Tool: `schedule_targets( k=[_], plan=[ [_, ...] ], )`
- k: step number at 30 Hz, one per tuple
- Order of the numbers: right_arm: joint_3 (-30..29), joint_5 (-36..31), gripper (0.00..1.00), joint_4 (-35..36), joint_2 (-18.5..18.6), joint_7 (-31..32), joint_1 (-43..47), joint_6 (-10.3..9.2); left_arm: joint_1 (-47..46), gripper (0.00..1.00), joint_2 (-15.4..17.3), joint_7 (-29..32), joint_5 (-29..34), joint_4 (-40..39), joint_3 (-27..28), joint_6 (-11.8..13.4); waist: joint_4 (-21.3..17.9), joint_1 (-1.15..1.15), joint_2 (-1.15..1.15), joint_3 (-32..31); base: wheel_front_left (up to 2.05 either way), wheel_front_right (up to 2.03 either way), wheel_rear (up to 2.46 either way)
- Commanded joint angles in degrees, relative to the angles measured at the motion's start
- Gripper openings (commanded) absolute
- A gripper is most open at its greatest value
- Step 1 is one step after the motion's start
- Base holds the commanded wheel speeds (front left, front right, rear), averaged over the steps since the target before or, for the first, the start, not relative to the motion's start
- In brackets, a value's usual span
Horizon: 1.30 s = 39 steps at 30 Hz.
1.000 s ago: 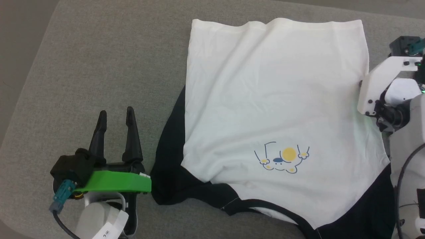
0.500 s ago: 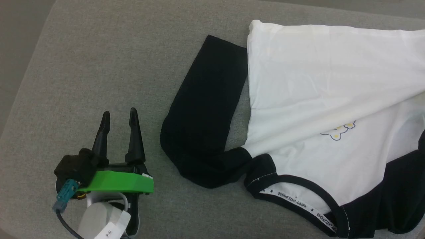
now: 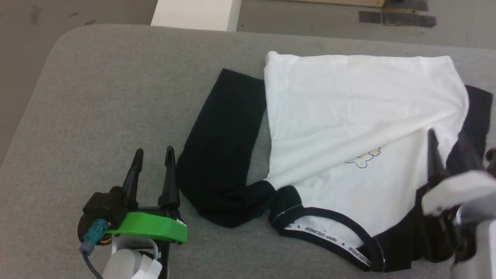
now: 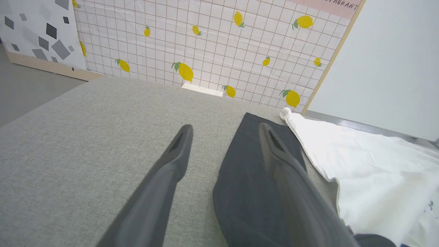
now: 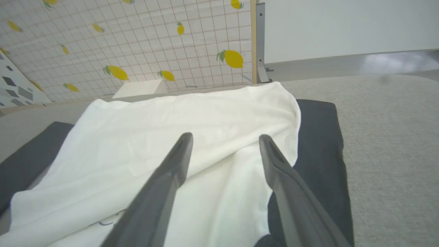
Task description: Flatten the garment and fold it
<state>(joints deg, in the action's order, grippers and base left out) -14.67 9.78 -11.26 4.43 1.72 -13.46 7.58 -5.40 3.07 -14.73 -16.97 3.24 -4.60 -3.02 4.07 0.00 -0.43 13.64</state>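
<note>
The garment lies on the grey padded table, white body up, its hem at the far side and its black lettered neckband near me. One black sleeve stretches out on the left. The white cloth is folded over diagonally near the right sleeve, half covering the print. My left gripper hovers open over the table just left of the left sleeve. My right gripper hovers open over the garment's right side, holding nothing.
The grey table has bare room on its left half and a rounded far-left corner. Beyond its far edge stand a white box and a lemon-patterned wall panel. Floor lies to the left.
The head camera has shifted. The garment's left sleeve has been drawn out from under the body. My right gripper has opened and let go of the cloth. The left gripper has moved a little.
</note>
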Motion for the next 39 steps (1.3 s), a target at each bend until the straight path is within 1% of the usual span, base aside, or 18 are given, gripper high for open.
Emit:
schedule_targets(
  k=[1,3,6,10,12,15,20,22,23,28,31,37,39],
  plan=[
    [0.9,1.1,1.0,1.7,-0.4,-0.9,2.3,-0.09,0.5,1.0,-0.2,-0.3,0.3,0.3,-0.4,-0.4,-2.3,0.0,0.41,-2.3,0.0,0.0,0.0],
    [2.9,2.1,1.0,4.8,-0.8,-2.4,6.1,-0.09,0.6,1.0,0.0,-0.3,0.9,1.0,-1.4,-0.9,-3.1,0.0,0.41,-2.9,0.0,0.0,0.0],
    [5.7,2.6,1.0,8.0,-1.2,-3.0,10.7,-0.09,0.9,1.0,0.4,0.4,1.6,1.8,-3.7,-1.7,-4.3,0.0,0.41,-3.6,0.0,0.0,0.0],
    [6.8,3.1,1.0,10.0,-1.4,-2.1,14.4,-0.09,1.3,1.0,1.2,3.1,2.6,2.4,-8.2,-3.0,-5.5,0.0,0.41,-4.5,0.0,0.0,0.0],
    [6.6,3.3,1.0,10.4,-1.5,-1.6,15.4,-0.09,1.5,1.0,2.2,5.3,3.3,3.0,-11.3,-3.6,-6.0,0.0,0.41,-5.0,0.0,0.0,0.0],
    [6.2,3.7,1.0,11.1,-1.5,-1.1,16.0,-0.09,1.8,1.0,3.4,10.1,2.9,4.1,-15.9,-4.1,-6.6,0.0,0.41,-5.5,0.0,0.0,0.0],
    [6.3,4.6,1.0,12.1,-1.5,-0.7,16.2,-0.09,0.0,1.0,3.8,15.7,1.6,5.9,-16.6,-4.0,-6.9,0.0,0.41,-5.6,0.0,0.0,0.0],
    [6.4,4.8,1.0,12.4,-1.5,-0.6,16.1,-0.09,-2.4,1.0,3.3,17.4,1.1,6.7,-16.5,-3.7,-6.9,0.0,0.41,-5.1,0.0,0.0,0.0],
    [6.9,5.1,1.0,13.0,-1.5,-0.6,15.5,-0.09,-7.7,1.0,2.6,20.2,0.7,8.8,-16.5,-3.5,-7.2,0.0,0.41,-3.9,0.0,0.0,0.0],
    [7.8,5.5,1.0,13.8,-1.5,-1.1,14.1,-0.09,-17.3,1.0,1.4,25.5,-0.5,15.6,-16.1,-2.4,-8.4,0.0,0.41,-1.3,0.0,0.0,0.0],
    [8.3,5.6,1.0,14.2,-1.5,-1.5,13.2,-0.09,-22.6,1.0,0.8,29.5,-2.1,20.8,-16.3,-2.3,-9.5,0.0,0.41,0.5,0.0,0.0,0.0],
    [8.8,5.5,1.0,15.2,-1.6,-2.4,11.5,-0.09,-29.3,1.0,0.5,37.9,-3.5,28.8,-18.3,-3.0,-11.5,0.0,0.41,3.1,0.0,0.0,0.0],
    [9.1,5.4,1.0,15.4,-1.6,-2.7,11.1,-0.09,-30.6,1.0,0.9,40.5,-3.0,30.9,-18.8,-2.3,-11.9,0.0,0.41,3.8,0.0,0.0,0.0]
  ],
)
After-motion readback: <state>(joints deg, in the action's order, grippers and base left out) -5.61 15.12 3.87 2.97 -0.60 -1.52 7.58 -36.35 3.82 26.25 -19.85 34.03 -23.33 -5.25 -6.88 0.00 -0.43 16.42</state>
